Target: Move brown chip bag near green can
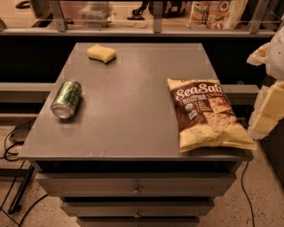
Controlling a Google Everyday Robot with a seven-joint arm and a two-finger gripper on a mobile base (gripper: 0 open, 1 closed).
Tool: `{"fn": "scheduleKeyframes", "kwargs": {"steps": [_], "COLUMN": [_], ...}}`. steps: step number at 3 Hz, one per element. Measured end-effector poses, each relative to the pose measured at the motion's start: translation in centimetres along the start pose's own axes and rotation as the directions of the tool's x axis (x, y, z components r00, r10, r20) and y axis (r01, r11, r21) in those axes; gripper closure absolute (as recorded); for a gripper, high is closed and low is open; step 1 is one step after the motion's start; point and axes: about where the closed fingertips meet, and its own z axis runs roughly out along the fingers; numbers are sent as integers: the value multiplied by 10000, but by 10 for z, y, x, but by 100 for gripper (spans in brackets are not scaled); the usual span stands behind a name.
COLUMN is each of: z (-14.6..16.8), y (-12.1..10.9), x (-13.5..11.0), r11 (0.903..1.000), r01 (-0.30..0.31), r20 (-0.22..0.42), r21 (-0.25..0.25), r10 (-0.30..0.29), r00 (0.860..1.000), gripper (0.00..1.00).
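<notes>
- A grey bench (pixel 133 111) with a flat top is seen from above and in front; drawers (pixel 136 189) with small knobs are stacked below its front edge.
- The brown chip bag (pixel 205 116) is laid flat on the top by the right edge, in the front half of the bench, with its printed face up.
- The bag's "Sea Salt" lettering is turned toward the back edge, and its pale yellow bottom is spread along the front edge as far as the front right corner.
- The bag is set slightly askew, with its lower end swung toward the right edge.
- The green can (pixel 66 99) is laid on its side close to the left edge, about midway between the back and front corners. One silver end is pointed toward the front left corner.
- The can and the bag are kept well apart, with the bare middle of the top between them.
- A yellow sponge (pixel 101 52) is placed near the back edge, toward the back left corner, apart from the can.
- The gripper (pixel 267 113) is seen as pale white and yellow shapes beyond the right edge of the bench, near the bag's right side. No contact with the bag is seen, and the gripper is open.
- Dark cables (pixel 13 146) are trailed on the speckled floor beside the front left corner.
- A shelf (pixel 133 32) is run behind the back edge, and a printed bag (pixel 217 13) is stood on it toward the right.
</notes>
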Motion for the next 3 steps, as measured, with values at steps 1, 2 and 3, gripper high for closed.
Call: {"fn": "scheduleKeyframes", "kwargs": {"steps": [1, 2, 3], "z": [0, -1, 10], "y": [0, -23, -46], "x": [0, -8, -22], "r11": [10000, 9986, 9975], "r01": [0, -329, -456], "r20": [0, 1631, 2721], "r21": [0, 417, 533], "r10": [0, 257, 294], "r00": [10000, 9863, 9618], "gripper": [0, 0, 0]}}
